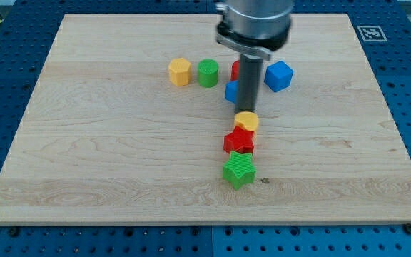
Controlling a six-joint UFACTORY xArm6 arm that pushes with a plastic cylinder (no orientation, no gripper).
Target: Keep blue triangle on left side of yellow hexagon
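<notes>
The yellow hexagon [180, 72] sits in the upper middle of the board. A blue block [230, 91], mostly hidden behind my rod so its shape is unclear, lies to the right of the hexagon and slightly lower. A green cylinder [207, 73] stands between them. My tip [248, 111] is in front of the blue block, a little to its right. It touches the top edge of a small yellow block [247, 121].
A red block [235, 69] peeks out behind the rod. A blue cube [279, 76] sits to the rod's right. Below the small yellow block, a red star [239, 140] and a green star [239, 169] form a column. The board [84, 157] is wooden.
</notes>
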